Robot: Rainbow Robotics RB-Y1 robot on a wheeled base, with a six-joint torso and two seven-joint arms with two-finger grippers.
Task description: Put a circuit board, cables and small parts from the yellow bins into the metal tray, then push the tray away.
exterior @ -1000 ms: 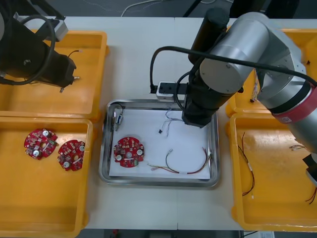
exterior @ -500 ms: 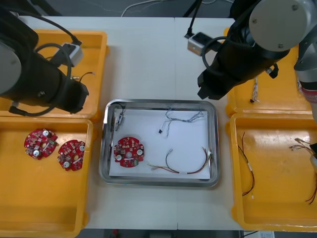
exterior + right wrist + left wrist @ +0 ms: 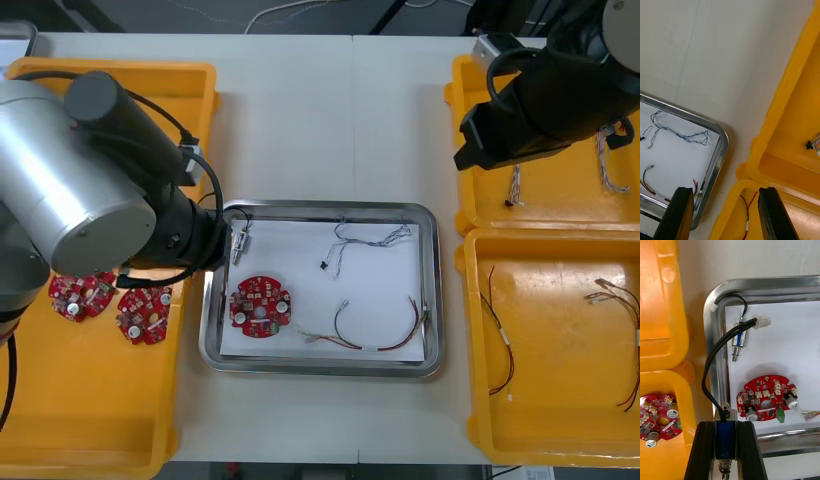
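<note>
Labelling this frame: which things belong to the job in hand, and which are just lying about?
Job: metal tray, holding circuit board, blue and white cable, red and yellow cable, small metal part; a second small metal part, gripped by the left gripper at the tray's left rim.
Lying about: two spare boards, left bin; loose cables, right bins. Right gripper, open, by the right bins.

The bins (image 3: 560, 390) are yellow; the metal tray (image 3: 320, 366) is shiny, white inside, holding a red circuit board (image 3: 260, 306), a twisted blue-and-white cable (image 3: 372, 236) and a red-and-yellow cable (image 3: 390, 345). The left pincer's (image 3: 726, 425) black fingers (image 3: 704, 450) clasp a blue small metal part (image 3: 726, 440) with a black cable (image 3: 713, 362).
</note>
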